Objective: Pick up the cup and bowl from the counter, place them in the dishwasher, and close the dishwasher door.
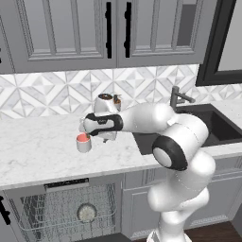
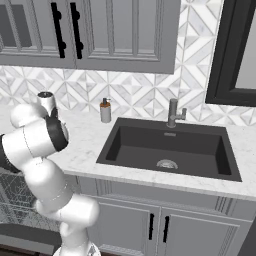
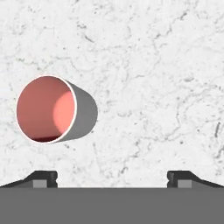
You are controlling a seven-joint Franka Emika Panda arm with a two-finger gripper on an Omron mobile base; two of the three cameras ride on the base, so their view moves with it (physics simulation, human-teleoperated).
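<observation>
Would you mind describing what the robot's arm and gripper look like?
The arm is glossy white with rounded, bulbous links and dark grey to black joint bands. The gripper ends in two small dark finger tips with lighter grey pads. No cables are visible.

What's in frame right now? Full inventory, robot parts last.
cup: 1, grey with red-pink inside, upright on the counter, left of the sink
bowl: 1, dark grey rim, pale inside, in the dishwasher rack
counter: 1, white marble, under the backsplash
sink: 1, black, set into the counter
faucet: 1, grey, behind the sink
soap dispenser: 1, grey with a dark pump, by the backsplash left of the sink
dishwasher: 1, open, grey wire rack, below the counter
upper cabinets: grey, black handles
lower cabinets: grey, under the sink
arm: 1, white, dark joints
gripper: 1, open, above the counter, cup off to one side
</observation>
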